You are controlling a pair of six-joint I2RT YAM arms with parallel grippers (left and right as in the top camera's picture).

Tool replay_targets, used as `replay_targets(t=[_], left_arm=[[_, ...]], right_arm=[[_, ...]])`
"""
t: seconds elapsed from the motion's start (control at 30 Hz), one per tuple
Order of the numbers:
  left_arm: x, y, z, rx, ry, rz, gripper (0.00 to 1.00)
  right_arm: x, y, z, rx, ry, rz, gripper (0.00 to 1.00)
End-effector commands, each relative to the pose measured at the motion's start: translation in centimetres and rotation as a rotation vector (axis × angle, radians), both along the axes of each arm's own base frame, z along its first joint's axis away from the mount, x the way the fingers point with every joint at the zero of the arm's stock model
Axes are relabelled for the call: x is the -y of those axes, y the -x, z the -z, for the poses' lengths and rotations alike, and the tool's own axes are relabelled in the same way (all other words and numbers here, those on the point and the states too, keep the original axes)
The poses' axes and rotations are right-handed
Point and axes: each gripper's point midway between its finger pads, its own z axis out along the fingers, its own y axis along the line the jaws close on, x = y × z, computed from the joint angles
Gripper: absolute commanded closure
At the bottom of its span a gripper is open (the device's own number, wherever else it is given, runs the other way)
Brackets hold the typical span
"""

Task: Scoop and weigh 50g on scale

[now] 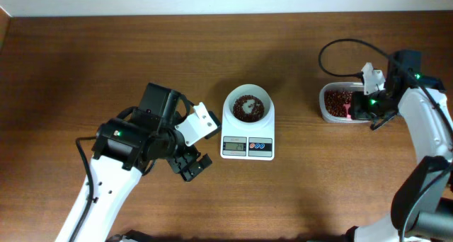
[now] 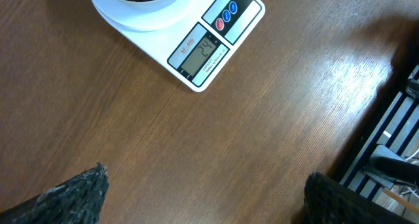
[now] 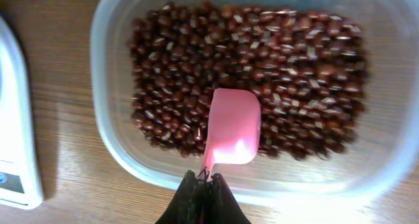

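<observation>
Desk (image 1: pixel 297 192): brown wood grain; it carries everything here.
Left arm (image 1: pixel 106 178): white with black joints. It comes in from the near edge on the left side and slants toward the middle of the desk, its wrist bent so the camera looks down on the wood in front of the scale.
Right arm (image 1: pixel 425 129): white. It rises from the near right corner, runs along the right edge and bends inward over the tub.
Scale (image 1: pixel 248 146): white, at the middle of the desk, display and buttons facing the near edge. The left wrist view shows 24 on the display.
Tub (image 1: pixel 324 113): clear plastic, near the right edge, well apart from the scale.
Bowl (image 1: pixel 248 88): round, white, sitting on the scale's platform.
Left claw (image 1: pixel 191 164): fingers spread wide, holding nothing, just left of the scale and not touching it.
Beans (image 3: pixel 294 67): dark red-brown. Most fill the tub's floor; a small heap lies in the bowl.
Scoop (image 3: pixel 232 126): pink, its cup resting among the beans in the tub.
Right claw (image 3: pixel 201 188): fingers pressed together, pinching the scoop's handle at the tub's near rim.
</observation>
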Motion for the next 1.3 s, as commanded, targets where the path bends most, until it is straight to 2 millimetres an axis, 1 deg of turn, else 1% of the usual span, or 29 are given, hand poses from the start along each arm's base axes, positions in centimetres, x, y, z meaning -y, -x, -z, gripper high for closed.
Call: replay_targets(t=[0.0, 0.07, 0.13, 0.27, 0.3, 0.33, 0.4, 0.47, 0.53, 0.63, 0.7, 0.77, 0.83, 0.9, 1.0, 1.1, 1.27], left_arm=[[0.1, 0.1, -0.1, 0.008, 0.008, 0.014, 0.01], [0.1, 0.1, -0.1, 0.008, 0.008, 0.014, 0.01], [0.1, 0.1, -0.1, 0.008, 0.008, 0.014, 0.01], [0.1, 0.1, -0.1, 0.008, 0.008, 0.014, 0.01], [0.1, 0.1, -0.1, 0.008, 0.008, 0.014, 0.01], [0.1, 0.1, -0.1, 0.008, 0.008, 0.014, 0.01], [0.1, 0.1, -0.1, 0.008, 0.008, 0.014, 0.01], [0.1, 0.1, -0.1, 0.008, 0.008, 0.014, 0.01], [0.1, 0.1, -0.1, 0.008, 0.008, 0.014, 0.01], [0.1, 0.1, -0.1, 0.008, 0.008, 0.014, 0.01], [0.1, 0.1, -0.1, 0.008, 0.008, 0.014, 0.01], [0.1, 0.1, -0.1, 0.008, 0.008, 0.014, 0.01], [0.1, 0.1, -0.1, 0.008, 0.008, 0.014, 0.01], [0.1, 0.1, -0.1, 0.008, 0.008, 0.014, 0.01], [0.1, 0.1, -0.1, 0.008, 0.008, 0.014, 0.01], [0.1, 0.1, -0.1, 0.008, 0.008, 0.014, 0.01], [0.1, 0.1, -0.1, 0.008, 0.008, 0.014, 0.01]], right_arm=[[-1.5, 0.2, 0.4, -0.018, -0.106, -0.010, 0.96], [-1.6, 0.2, 0.3, -0.017, -0.111, -0.010, 0.96], [-1.2, 0.1, 0.3, -0.010, -0.154, 0.010, 0.96], [-0.3, -0.1, -1.0, 0.052, -0.299, 0.045, 0.96], [0.0, 0.1, -1.0, 0.056, -0.320, 0.059, 0.96], [0.2, 0.3, -0.8, 0.049, -0.325, 0.070, 0.96], [-0.2, 1.1, 0.1, 0.030, -0.334, 0.053, 0.96], [-0.3, 1.4, 0.7, 0.026, -0.335, 0.055, 0.96], [-0.3, 1.4, 1.0, 0.028, -0.336, 0.055, 0.96], [-1.2, 1.3, 1.0, 0.049, -0.395, 0.048, 0.96], [-1.4, 1.3, 1.6, 0.035, -0.412, 0.050, 0.96], [-1.5, 1.2, 2.7, 0.014, -0.434, 0.055, 0.96], [-2.0, 0.9, 2.9, 0.018, -0.478, 0.052, 0.96], [-1.9, 0.9, 3.0, 0.014, -0.481, 0.065, 0.96], [-0.9, 0.7, 2.3, 0.041, -0.541, 0.114, 0.96], [0.9, 0.6, 1.1, 0.099, -0.625, 0.178, 0.96], [2.6, 0.2, -1.1, 0.202, -0.755, 0.227, 0.96]])
